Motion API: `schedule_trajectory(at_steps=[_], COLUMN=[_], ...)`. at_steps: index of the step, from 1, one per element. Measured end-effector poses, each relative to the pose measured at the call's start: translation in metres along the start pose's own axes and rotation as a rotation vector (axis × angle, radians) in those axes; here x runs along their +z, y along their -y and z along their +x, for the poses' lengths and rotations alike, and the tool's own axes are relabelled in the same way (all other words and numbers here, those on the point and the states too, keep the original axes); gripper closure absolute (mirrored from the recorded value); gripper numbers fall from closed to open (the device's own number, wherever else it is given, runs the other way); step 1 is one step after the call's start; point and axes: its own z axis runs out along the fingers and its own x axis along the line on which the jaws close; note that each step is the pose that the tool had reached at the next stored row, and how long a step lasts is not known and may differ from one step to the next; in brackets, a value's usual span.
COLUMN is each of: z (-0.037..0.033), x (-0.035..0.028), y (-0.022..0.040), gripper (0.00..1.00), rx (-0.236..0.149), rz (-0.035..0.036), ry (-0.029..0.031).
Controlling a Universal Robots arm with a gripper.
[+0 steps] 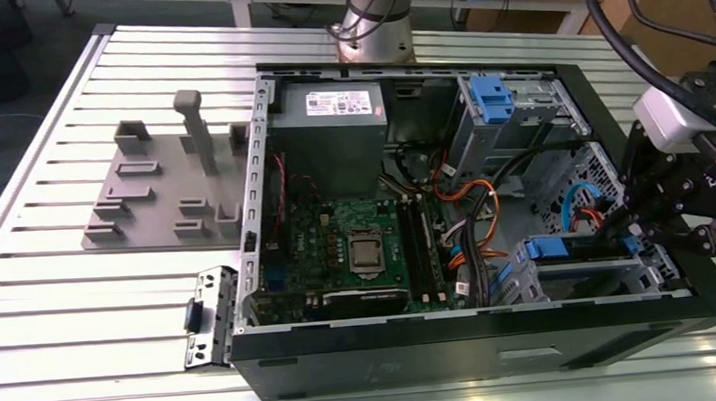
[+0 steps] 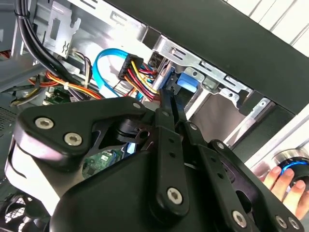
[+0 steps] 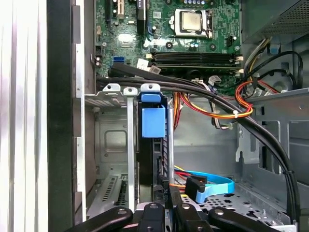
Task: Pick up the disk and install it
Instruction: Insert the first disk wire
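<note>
A robot arm's black tool (image 3: 166, 212) reaches into an open desktop computer case (image 1: 485, 340) lying on its side on a slatted aluminium counter (image 1: 84, 294), its narrow fingers (image 2: 166, 104) drawn close together on the edge of the disk (image 3: 150, 159), a flat drive in a blue plastic bracket. The disk stands on edge between the thin sheet-metal walls of the drive bay (image 3: 113, 140) by the case's front wall, apparently part-way seated, beside a green motherboard (image 3: 169, 29) and loose orange, yellow and blue cables (image 3: 212, 186)
</note>
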Motion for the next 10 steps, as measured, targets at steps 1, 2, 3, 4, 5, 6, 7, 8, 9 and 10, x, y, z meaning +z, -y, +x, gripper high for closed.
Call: schedule_trajectory(at_steps=[1, 2, 3, 4, 5, 6, 7, 8, 9, 10], z=[0.0007, 0.0014, 0.0018, 0.002, 0.0021, 0.0022, 0.0024, 0.0024, 0.0024, 0.0025], x=[0.0, 0.0, 0.0002, 0.0006, 0.0012, 0.0018, 0.0026, 0.0032, 0.0036, 0.004], y=[0.0, 0.0, 0.0, 0.0, 0.0, 0.0001, 0.0001, 0.0001, 0.0001, 0.0001], gripper=[0.84, 0.84, 0.84, 0.84, 0.84, 0.84, 0.84, 0.84, 0.84, 0.84], rx=[0.0, 0.0, 0.0, 0.0, 0.0, 0.0, 0.0, 0.0, 0.0, 0.0], rz=[0.0, 0.0, 0.0, 0.0, 0.0, 0.0, 0.0, 0.0, 0.0, 0.0], ry=[0.0001, 0.0, 0.0001, 0.0003, 0.0004, 0.0002, 0.0002, 0.0001, 0.0002, 0.0003])
